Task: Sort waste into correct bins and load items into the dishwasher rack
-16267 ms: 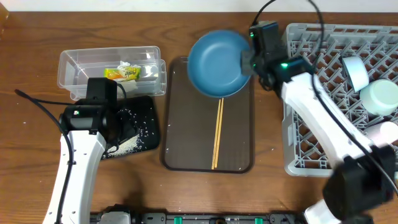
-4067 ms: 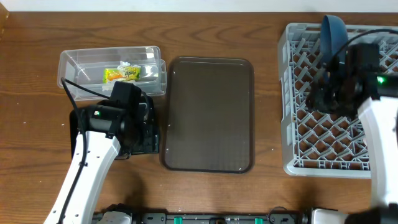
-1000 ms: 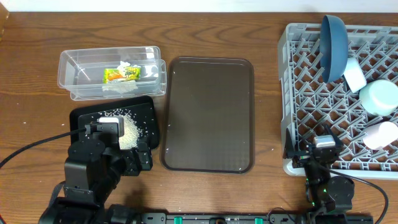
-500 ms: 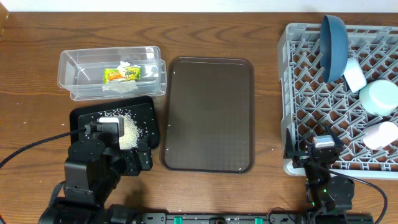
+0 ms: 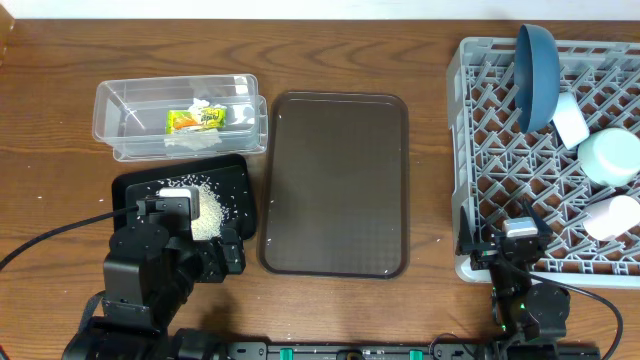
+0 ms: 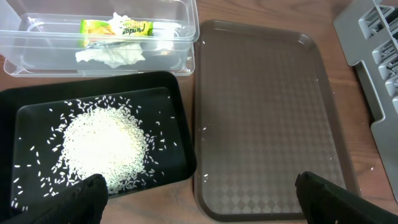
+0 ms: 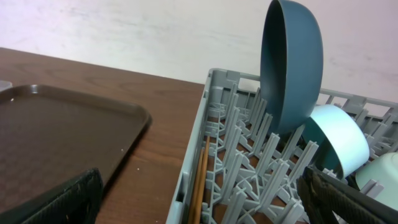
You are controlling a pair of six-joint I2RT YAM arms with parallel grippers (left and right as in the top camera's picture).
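Note:
The clear tub [image 5: 112,120] holds the yellow-green wrapper [image 6: 117,27] and the crumpled tissue [image 6: 112,56]. Rice [image 6: 102,146] lies heaped in the black tray [image 6: 180,124]. In the grey rack [image 5: 470,150] the dark blue bowl [image 7: 292,62] stands on edge, with the light blue bowl [image 5: 570,118], mint-green bowl [image 5: 610,155] and pink cup [image 5: 610,215] to its right. The chopsticks [image 7: 200,180] lie along its left wall. My left gripper [image 6: 199,202] is open and empty at the black tray's near edge. My right gripper [image 7: 202,202] is open and empty at the rack's near left corner.
A bare brown serving tray [image 5: 335,185] lies between the two bins and the rack. Both arms are folded back at the table's near edge, the left one [image 5: 150,270] below the black tray. Brown wooden tabletop surrounds everything.
Nothing has moved in the last second. Since the oldest frames the dark blue bowl and the chopsticks went from the brown tray into the rack, and both arms drew back to the near edge.

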